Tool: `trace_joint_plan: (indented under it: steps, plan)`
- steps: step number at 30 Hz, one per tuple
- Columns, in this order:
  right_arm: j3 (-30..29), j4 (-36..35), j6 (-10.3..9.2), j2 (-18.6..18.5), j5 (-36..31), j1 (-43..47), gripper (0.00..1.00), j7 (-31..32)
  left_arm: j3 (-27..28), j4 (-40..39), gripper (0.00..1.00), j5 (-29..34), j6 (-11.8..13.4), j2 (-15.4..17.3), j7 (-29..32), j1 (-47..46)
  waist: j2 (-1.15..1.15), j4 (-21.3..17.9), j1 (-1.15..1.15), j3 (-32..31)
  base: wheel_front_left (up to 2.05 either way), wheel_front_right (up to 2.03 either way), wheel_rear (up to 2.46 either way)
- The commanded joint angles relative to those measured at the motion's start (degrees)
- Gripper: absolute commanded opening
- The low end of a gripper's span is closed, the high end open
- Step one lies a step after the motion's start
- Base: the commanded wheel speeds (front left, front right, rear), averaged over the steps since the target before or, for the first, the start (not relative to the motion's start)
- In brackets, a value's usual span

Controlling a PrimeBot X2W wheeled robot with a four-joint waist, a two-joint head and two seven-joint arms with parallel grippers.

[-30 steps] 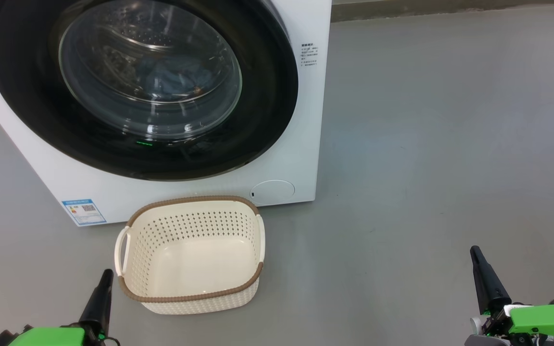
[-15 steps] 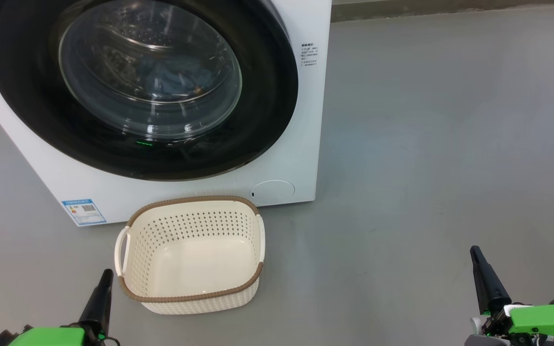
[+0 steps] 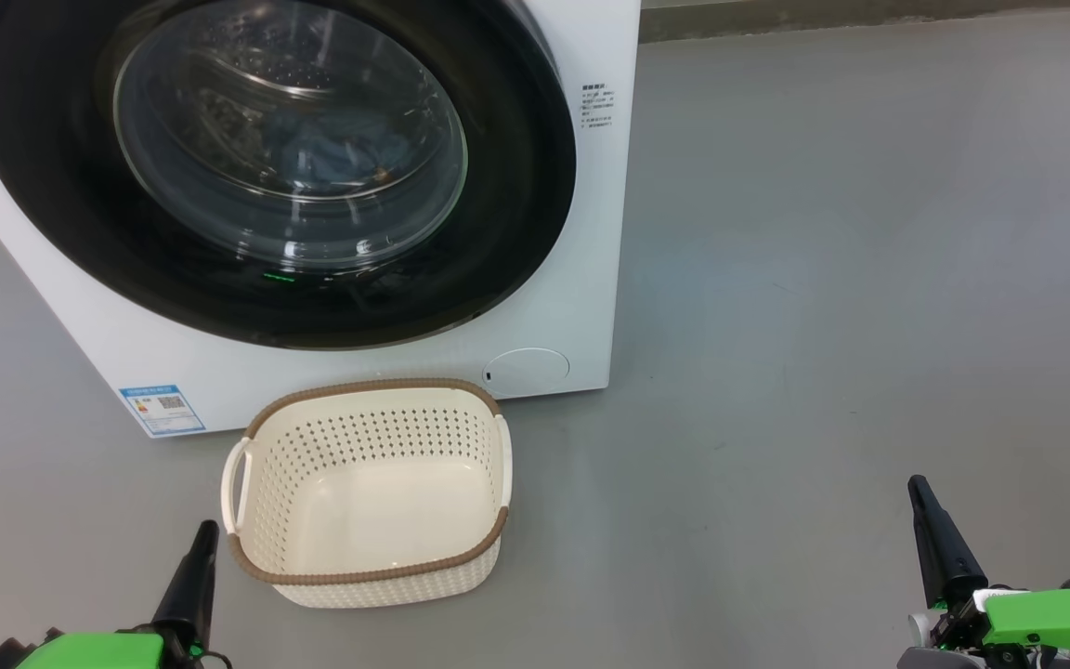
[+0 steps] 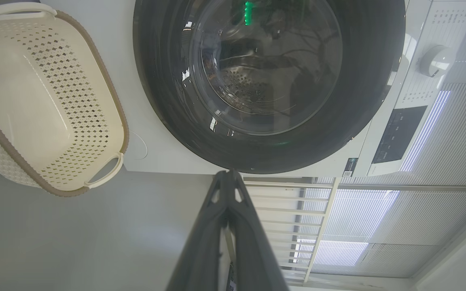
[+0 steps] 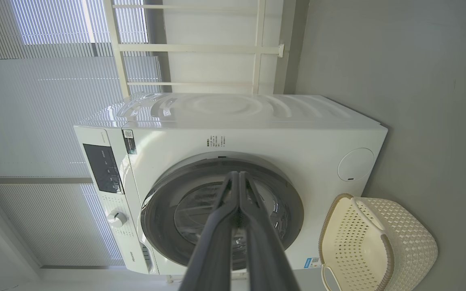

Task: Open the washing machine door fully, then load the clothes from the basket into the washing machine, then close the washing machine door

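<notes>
One white washing machine (image 3: 581, 307) fills my upper left, its black door (image 3: 516, 186) shut flat against the front. Just before it on the floor (image 3: 823, 279) sits the basket (image 3: 368, 581), empty. Blue clothes (image 3: 335, 153) lie in the drum behind the glass. Left jaws, beside the basket's near corner, and right jaws, well apart, are pressed together, holding nothing.

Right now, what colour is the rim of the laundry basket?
The rim is brown, on the cream laundry basket; clearest in the head view.
</notes>
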Motion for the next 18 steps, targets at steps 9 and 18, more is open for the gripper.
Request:
trace_joint_plan:
  steps: [9, 18]
  plan:
    - [1.40, -1.45, 0.09, -0.74, 0.22, -2.30, 0.00, 0.44, 2.03, -1.12, 0.00, -0.40, -0.17, 0.60, 0.35, -2.34, 0.00, 0.00, 0.00, 0.00, 0.00, 0.00, 0.00]
    - [1.40, -1.45, 0.09, -0.74, 0.22, -2.30, 0.00, 0.44, 2.04, -1.12, 0.00, -0.39, -0.17, 0.59, 0.36, -2.34, 0.00, 0.00, 0.00, 0.00, 0.00, 0.00, 0.00]
